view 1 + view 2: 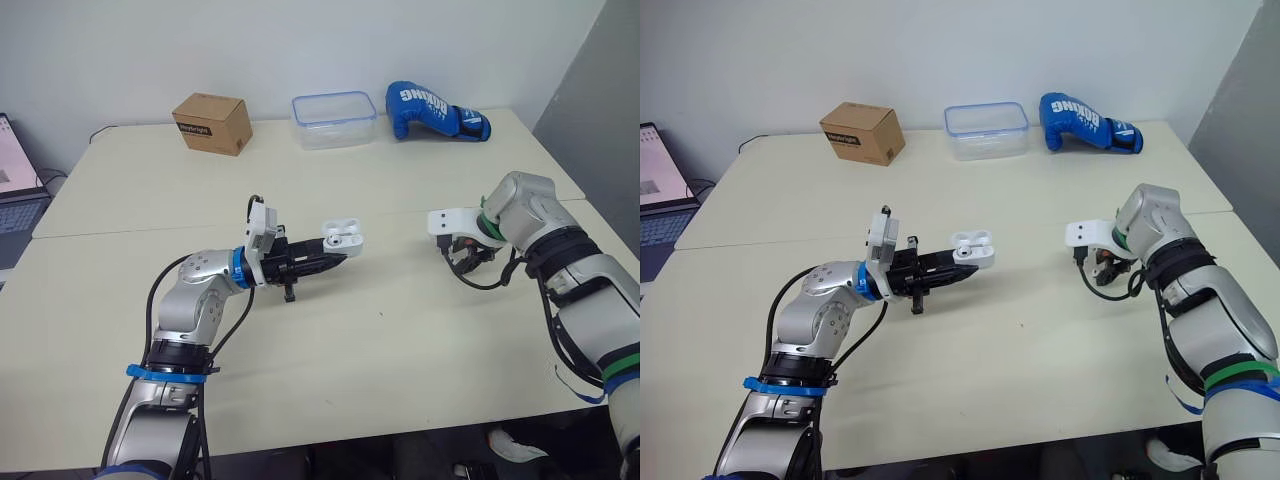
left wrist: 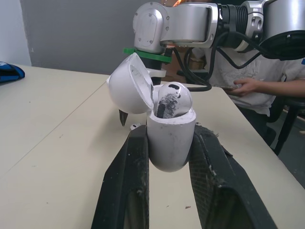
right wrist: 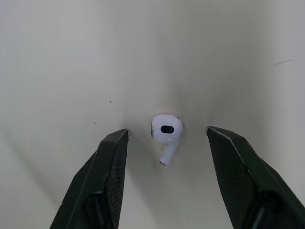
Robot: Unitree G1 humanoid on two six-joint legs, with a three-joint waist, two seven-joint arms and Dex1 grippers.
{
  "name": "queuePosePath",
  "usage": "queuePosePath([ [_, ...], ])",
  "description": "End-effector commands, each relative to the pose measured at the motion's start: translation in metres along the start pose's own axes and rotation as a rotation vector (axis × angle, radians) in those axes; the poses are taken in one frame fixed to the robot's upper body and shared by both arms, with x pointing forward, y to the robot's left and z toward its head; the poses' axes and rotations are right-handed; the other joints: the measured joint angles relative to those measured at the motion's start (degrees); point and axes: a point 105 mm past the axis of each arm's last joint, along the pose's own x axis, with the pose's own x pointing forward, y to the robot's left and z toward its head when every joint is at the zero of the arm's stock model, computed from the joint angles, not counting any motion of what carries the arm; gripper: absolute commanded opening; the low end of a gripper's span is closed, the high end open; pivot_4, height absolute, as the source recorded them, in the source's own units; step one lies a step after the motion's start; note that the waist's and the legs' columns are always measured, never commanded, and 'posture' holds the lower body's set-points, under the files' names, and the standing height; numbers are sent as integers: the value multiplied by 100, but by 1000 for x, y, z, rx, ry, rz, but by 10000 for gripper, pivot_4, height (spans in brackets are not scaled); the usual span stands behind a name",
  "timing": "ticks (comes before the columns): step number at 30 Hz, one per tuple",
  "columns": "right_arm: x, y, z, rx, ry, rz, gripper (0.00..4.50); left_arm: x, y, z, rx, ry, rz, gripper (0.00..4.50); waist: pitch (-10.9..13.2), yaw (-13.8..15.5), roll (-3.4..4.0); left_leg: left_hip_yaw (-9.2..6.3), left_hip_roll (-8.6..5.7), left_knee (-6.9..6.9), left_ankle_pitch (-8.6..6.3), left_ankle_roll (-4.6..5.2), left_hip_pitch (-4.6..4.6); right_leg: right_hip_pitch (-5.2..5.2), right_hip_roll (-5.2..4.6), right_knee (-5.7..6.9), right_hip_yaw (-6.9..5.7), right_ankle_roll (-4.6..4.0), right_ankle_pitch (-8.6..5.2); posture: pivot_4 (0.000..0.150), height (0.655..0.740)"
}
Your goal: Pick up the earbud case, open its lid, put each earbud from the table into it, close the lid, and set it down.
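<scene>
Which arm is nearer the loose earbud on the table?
Right. The right end effector, open, straddles the earbud; the left end effector holds the earbud case, apart from it.

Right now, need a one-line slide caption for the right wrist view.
Right gripper, fingers open, hovers over a white earbud lying on the beige table, one finger either side, not touching.

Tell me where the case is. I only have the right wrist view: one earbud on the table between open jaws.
Observer: The left jaws hold the case off the table.
Operator: Anything in it?
Observer: One earbud sits inside, with the lid open.
</scene>
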Motion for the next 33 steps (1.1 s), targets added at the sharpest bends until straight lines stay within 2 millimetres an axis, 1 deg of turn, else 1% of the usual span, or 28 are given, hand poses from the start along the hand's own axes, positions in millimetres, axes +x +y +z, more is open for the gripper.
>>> queuePosePath([
  [1,-12,-8,5,-6,-15,-38,27007,2,-2,10,41,-21,-12,7663,0,0,0,0,0,0,0,0,0,0,0,0,0,0,0,1500,7307],
  [6,-12,-8,5,-7,-12,-38,27007,2,-2,9,41,-19,-10,7663,0,0,0,0,0,0,0,0,0,0,0,0,0,0,0,1500,7307],
  [9,-12,-8,5,-7,-11,-41,20512,2,-2,9,41,-20,-8,7663,0,-1,0,0,0,1,0,0,0,0,0,1,0,0,0,1500,7307],
  [10,-12,-8,5,-8,-11,-42,17286,2,-2,9,41,-20,-7,7663,0,-1,0,0,0,1,0,0,0,0,0,1,0,0,0,1500,7307],
  [13,-12,-8,7,-7,-13,-43,5562,2,-2,9,41,-19,-7,7663,0,-1,0,0,0,1,0,0,0,0,0,1,0,0,0,1500,7307],
  [14,-12,-8,7,-6,-14,-43,3669,2,-2,9,41,-19,-7,7663,0,-1,0,0,0,1,0,0,0,0,0,1,0,0,0,1500,7307],
  [19,-12,-7,6,-11,-11,-37,3681,2,-2,9,40,-18,-7,7663,0,-1,0,0,0,1,0,0,0,0,0,1,0,0,0,1500,7307],
  [23,-25,-2,9,-67,-34,-10,3681,2,-2,9,39,-16,-7,7663,0,0,0,0,-1,1,0,0,-1,-2,-1,1,0,0,0,1500,7307],
  [27,-36,21,8,-171,-36,73,3681,2,-1,9,40,-14,-8,7663,0,15,0,-3,-1,1,0,0,-4,-2,-1,-2,-3,0,0,1500,7307],
  [29,-36,35,5,-205,-37,98,3681,3,-1,9,42,-15,-9,7663,0,22,0,-4,-2,3,0,0,-6,-1,-2,-2,-5,0,0,1500,7307],
  [31,-34,53,3,-226,-41,130,3681,4,-1,9,43,-16,-10,7663,0,35,0,-5,-2,3,0,0,-7,-1,-3,-1,-6,0,0,1500,7307],
  [33,-31,65,3,-226,-39,146,3681,4,0,9,44,-18,-11,7663,0,37,0,-2,-2,4,0,0,-6,-1,-2,1,-5,0,0,1500,7307],
])
